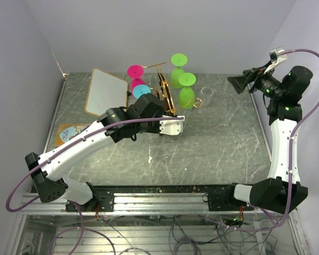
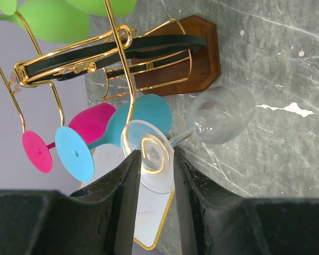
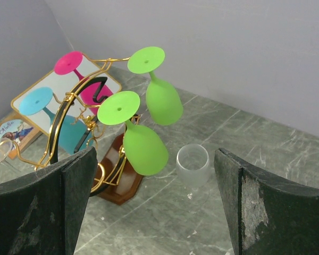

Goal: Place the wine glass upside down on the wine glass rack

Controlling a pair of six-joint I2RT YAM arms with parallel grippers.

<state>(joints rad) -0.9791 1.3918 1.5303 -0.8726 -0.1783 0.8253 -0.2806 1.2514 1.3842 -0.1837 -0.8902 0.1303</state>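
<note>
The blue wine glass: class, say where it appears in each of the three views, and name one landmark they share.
Top external: the blue wine glass is left of centre, towards the back of the table.
Left wrist: lower left, its round foot facing the camera.
Right wrist: far left, at mid-height.
Shared landmark: the pink wine glass hanging next to it.

Top external is fixed above and behind the arm bases (image 1: 255, 194), tilted down; the whole table (image 1: 212, 154) is covered from far off; left wrist view is rolled sideways and held close against the wine glass rack (image 2: 202, 64); right wrist view is held high at the far right, aimed down and left from farther off; the rack is shared by all three views.
</note>
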